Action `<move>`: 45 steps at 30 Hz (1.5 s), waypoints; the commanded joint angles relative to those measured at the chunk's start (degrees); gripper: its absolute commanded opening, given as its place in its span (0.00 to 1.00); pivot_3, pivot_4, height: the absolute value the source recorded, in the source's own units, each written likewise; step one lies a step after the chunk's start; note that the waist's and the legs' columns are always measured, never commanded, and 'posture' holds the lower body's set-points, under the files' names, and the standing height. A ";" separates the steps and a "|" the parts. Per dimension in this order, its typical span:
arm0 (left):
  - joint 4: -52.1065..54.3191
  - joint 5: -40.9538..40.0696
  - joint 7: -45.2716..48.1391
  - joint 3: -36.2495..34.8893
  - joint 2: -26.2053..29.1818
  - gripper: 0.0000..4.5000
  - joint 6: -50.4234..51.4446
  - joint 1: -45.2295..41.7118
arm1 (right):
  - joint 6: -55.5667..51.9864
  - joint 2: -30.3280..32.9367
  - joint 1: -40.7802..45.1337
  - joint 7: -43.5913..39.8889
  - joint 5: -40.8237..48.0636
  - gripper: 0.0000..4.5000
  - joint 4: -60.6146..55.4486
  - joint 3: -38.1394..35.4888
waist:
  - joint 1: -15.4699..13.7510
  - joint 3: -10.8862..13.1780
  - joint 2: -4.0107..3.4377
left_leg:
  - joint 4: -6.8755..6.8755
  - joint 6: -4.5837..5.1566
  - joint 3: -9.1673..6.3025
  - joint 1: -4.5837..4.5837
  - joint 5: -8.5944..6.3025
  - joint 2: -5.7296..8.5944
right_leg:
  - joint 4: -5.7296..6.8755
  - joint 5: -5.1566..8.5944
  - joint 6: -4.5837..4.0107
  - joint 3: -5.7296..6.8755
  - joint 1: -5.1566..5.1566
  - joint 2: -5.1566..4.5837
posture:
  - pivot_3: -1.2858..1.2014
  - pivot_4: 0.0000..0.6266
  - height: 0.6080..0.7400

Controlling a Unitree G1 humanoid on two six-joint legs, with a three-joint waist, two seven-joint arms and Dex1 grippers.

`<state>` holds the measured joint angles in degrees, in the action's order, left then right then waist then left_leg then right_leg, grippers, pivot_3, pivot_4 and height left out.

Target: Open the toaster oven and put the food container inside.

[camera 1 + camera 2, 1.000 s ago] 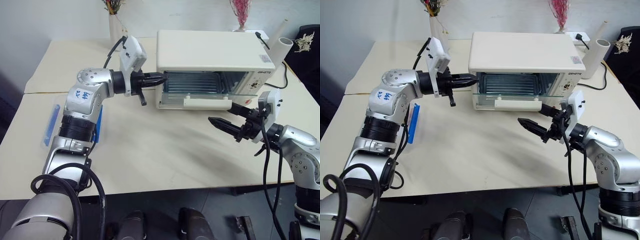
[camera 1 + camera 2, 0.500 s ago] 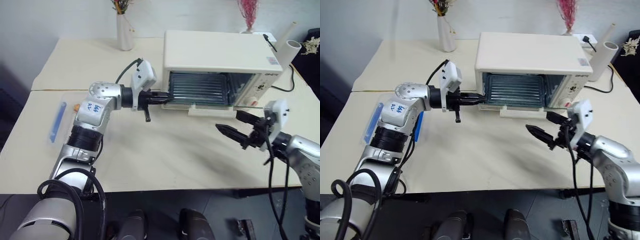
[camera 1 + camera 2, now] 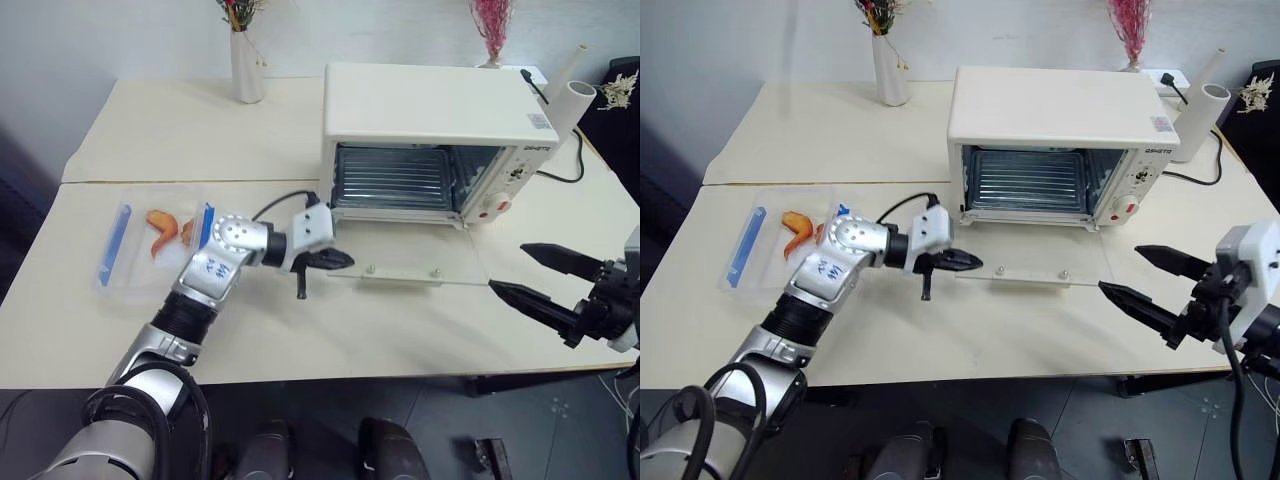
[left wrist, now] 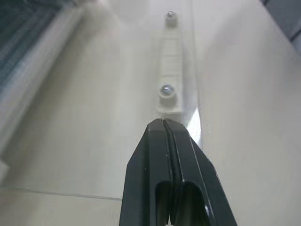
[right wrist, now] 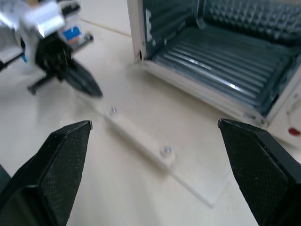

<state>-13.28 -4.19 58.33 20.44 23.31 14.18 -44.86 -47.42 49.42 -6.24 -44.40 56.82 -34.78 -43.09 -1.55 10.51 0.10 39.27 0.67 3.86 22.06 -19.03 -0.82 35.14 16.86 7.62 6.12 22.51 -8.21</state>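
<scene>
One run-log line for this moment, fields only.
toaster oven: door flat open | left gripper: shut, at door's left corner | right gripper: open, empty | food container: on table, left

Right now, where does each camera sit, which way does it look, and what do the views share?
Head views: from above, forward and down on the table, toaster oven, food container; both arms show.
Left wrist view: along the shut left gripper at the open door's handle.
Right wrist view: between the open right gripper's fingers into the oven; the left gripper shows too.
All share the lowered glass door.
</scene>
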 commanded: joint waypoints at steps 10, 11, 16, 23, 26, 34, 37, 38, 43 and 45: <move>18.34 -1.33 -5.77 -7.35 2.86 0.00 10.01 5.20 | 0.01 5.38 9.47 1.94 9.03 1.00 -0.28 4.94 | 0.27 0.00 0.02 | 0.02 0.05 -0.12 0.04 0.01 0.02 | 0.00 0.00 0.01 0.03 0.01 -0.07 | 0.52 0.24 1.00; 21.46 -2.52 -5.88 -8.59 3.72 0.00 12.67 5.81 | 0.15 5.60 10.53 1.75 9.05 1.00 0.36 6.09 | 0.31 0.01 0.02 | 0.01 0.05 -0.16 0.04 0.01 0.00 | 0.01 0.00 0.01 0.01 0.03 -0.07 | 0.52 0.24 1.00; 36.42 -7.08 -11.24 -18.09 8.00 0.25 30.14 7.61 | 2.00 5.83 17.36 -1.70 5.16 1.00 4.11 15.46 | 0.14 0.01 0.02 | 0.03 0.05 -0.28 0.02 0.01 0.02 | 0.01 0.00 0.01 -0.02 -0.01 -0.10 | 0.52 0.24 1.00; 56.71 -15.89 -20.26 -41.61 6.14 0.70 63.09 9.25 | 4.91 5.27 26.17 -9.33 -0.57 1.00 12.14 24.55 | 0.10 0.02 0.05 | 0.03 0.05 -0.59 0.06 0.01 0.03 | 0.00 0.00 0.01 0.03 -0.01 -0.11 | 0.52 0.24 1.00; 64.40 -16.32 -23.68 -54.31 -1.94 0.89 77.03 6.77 | 6.96 4.37 29.91 -12.85 -3.84 1.00 16.10 28.41 | 0.04 0.04 0.08 | 0.12 0.05 -0.68 0.11 0.01 0.05 | 0.00 -0.01 0.01 0.07 -0.05 -0.11 | 0.52 0.24 1.00; 73.28 -29.72 -50.18 -76.05 -13.28 0.99 78.32 18.16 | 11.65 1.30 40.58 -21.52 -11.12 1.00 26.96 36.63 | 0.41 0.06 0.13 | 0.16 -0.04 -0.76 0.07 0.04 -0.02 | 0.09 0.00 0.01 0.05 -0.06 -0.09 | 0.52 0.24 1.00; 73.28 -38.24 -64.24 -84.28 -16.92 0.99 78.32 21.58 | 12.43 0.30 42.90 -23.61 -12.80 1.00 29.34 38.02 | 0.23 0.07 0.17 | 0.18 -0.03 -0.80 0.07 0.03 -0.10 | 0.10 0.00 0.00 0.05 -0.07 -0.20 | 0.52 0.24 1.00; 73.28 -40.52 -68.49 -86.18 -18.09 0.99 78.32 22.06 | 12.40 -0.05 43.29 -23.87 -13.05 1.00 29.63 38.22 | 0.02 0.07 0.20 | 0.19 -0.02 -0.80 0.08 0.03 -0.10 | 0.08 0.00 0.01 0.05 -0.08 -0.23 | 0.52 0.24 1.00; 73.28 -43.68 -84.76 -88.08 -25.80 0.99 78.32 21.57 | 11.53 -0.98 42.64 -24.29 -13.22 1.00 28.17 37.48 | -0.77 0.06 0.31 | 0.43 0.02 -1.07 0.18 0.00 0.02 | 0.12 -0.03 0.05 -0.01 -0.19 -0.27 | 0.52 0.24 1.00; 73.28 -44.81 -87.82 -86.85 -27.01 0.99 78.32 21.14 | 11.13 -1.07 42.36 -23.87 -13.10 1.00 27.66 37.17 | -0.78 0.04 0.36 | 0.44 0.01 -1.06 0.19 -0.01 0.03 | 0.13 -0.03 0.05 -0.01 -0.18 -0.25 | 0.52 0.24 1.00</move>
<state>58.10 -47.00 -26.89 -67.48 -3.78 93.05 -22.93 -36.31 48.47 36.04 -68.29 43.21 -4.88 -4.25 -2.34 10.55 0.46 39.71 0.67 2.81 22.24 -19.04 -0.78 35.27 16.83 7.67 6.10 22.33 -8.45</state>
